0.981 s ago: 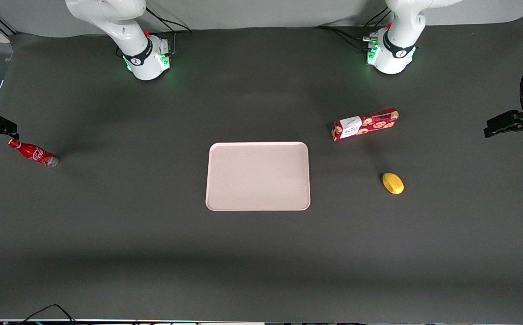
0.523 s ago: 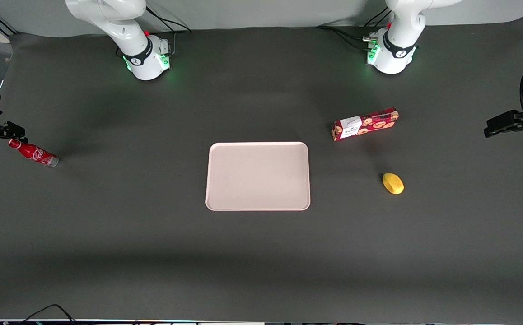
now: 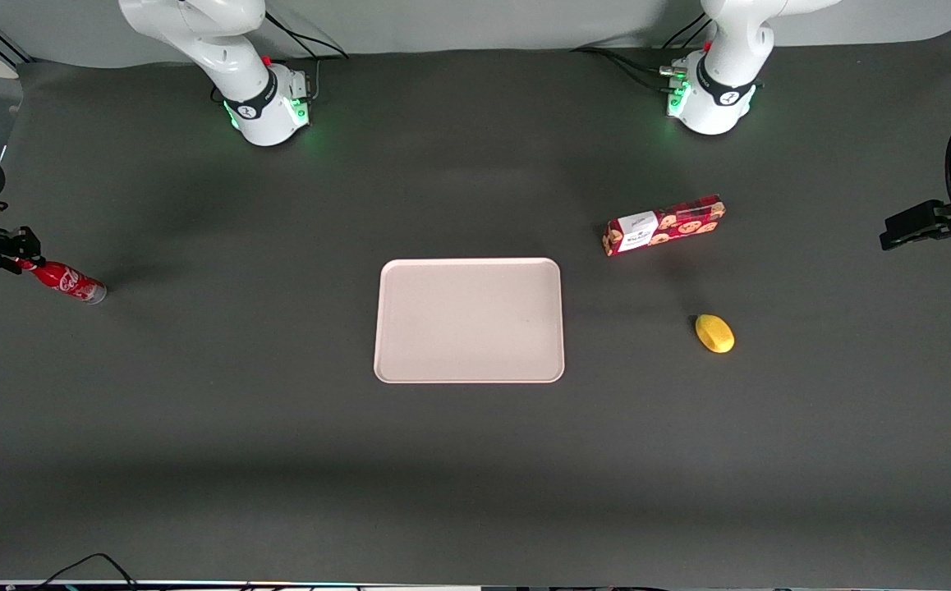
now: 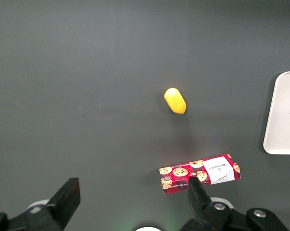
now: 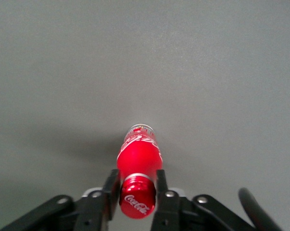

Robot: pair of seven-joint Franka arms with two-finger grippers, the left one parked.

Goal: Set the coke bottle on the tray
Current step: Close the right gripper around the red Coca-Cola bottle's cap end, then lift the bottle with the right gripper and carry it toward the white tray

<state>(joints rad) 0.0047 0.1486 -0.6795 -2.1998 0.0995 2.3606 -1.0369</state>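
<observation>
Coke bottle (image 3: 65, 281) stands on the surface at the working arm's end, well apart from the tray (image 3: 469, 321). Claw (image 5: 135, 190) sits at the neck, fingers (image 5: 111, 185) flanking the cap, narrow; full clamp not confirmed. Bottle's long axis runs straight away from the claw.

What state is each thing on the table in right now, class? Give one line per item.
coke bottle: standing on the table, its neck between the gripper's fingers.
gripper: down at the bottle's cap, fingers close on either side.
tray: flat, nothing on it.
biscuit box: lying flat, closed.
yellow object: resting untouched.
</observation>
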